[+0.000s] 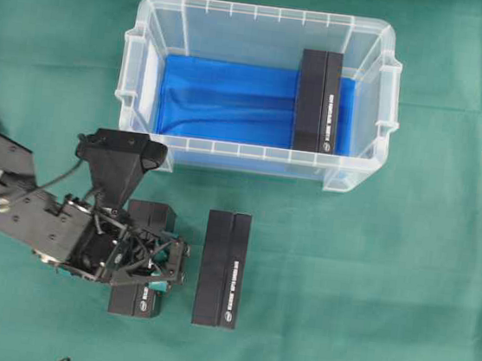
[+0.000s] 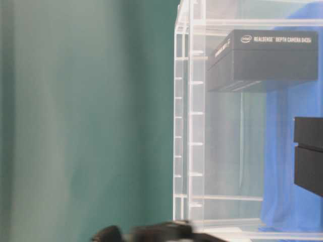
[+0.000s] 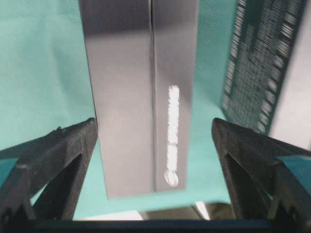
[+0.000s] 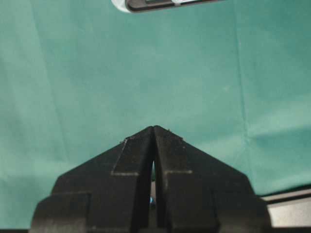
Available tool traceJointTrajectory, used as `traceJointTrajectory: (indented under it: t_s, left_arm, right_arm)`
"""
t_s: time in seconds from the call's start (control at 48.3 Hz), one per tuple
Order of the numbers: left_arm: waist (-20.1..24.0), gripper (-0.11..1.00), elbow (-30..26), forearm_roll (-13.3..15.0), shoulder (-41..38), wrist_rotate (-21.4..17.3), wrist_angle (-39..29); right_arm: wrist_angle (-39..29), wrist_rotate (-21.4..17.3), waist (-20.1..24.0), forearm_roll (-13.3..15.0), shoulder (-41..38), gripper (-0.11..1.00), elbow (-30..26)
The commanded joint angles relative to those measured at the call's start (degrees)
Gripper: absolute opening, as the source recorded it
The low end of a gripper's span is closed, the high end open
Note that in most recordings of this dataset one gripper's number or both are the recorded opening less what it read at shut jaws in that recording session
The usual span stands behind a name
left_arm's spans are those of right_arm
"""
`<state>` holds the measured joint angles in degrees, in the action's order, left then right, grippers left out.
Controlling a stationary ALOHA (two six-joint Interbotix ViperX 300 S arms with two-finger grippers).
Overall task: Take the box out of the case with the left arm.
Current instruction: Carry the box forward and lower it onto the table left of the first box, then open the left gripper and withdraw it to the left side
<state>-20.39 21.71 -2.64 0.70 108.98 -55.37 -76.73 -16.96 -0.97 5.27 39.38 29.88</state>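
The left pincer [image 1: 154, 266] hangs over a black box [image 1: 146, 261] that lies flat on the green worktop [image 1: 368, 291], outside the case [image 1: 260, 91]. Its jaws stand wide apart, one on each long side of the box, and the left wrist view shows green cloth between the right finger [image 3: 58, 155] and the box, so nothing is clamped. Just beside the pincer, on its inner side, a second black box [image 1: 221, 268] lies parallel to the first, apart from it. Beyond the pincer stands the clear case with its blue sheet [image 1: 224, 100]; a third black box [image 1: 317, 101] sits inside at the end far from the pincer. The right pincer [image 4: 153, 133] hangs over bare worktop with its jaws pressed together, holding nothing.
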Motion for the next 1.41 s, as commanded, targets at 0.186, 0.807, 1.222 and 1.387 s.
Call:
traceJointTrajectory:
  t_s: [0.186,0.807,1.222,1.387]
  left_arm:
    - [0.4,0.9,-6.9,-0.3,6.4,0.0,-9.3]
    - [1.0,0.86,-12.0,-1.5,8.1,-0.1,-17.7]
    - [-3.6,0.86,-4.4,-1.1,16.7,0.0,-19.0]
    - [-5.3,0.85,-0.4,-1.0,21.3,0.2,-21.0]
  right_arm:
    - [0.1,0.1,0.0,0.1,0.0,0.0,-0.8]
    - [0.2,0.1,0.0,0.3,0.0,0.0,-0.8]
    - [0.1,0.1,0.0,0.3,0.0,0.0,-0.8]
    - [0.1,0.1,0.0,0.3,0.2,0.0,-0.9]
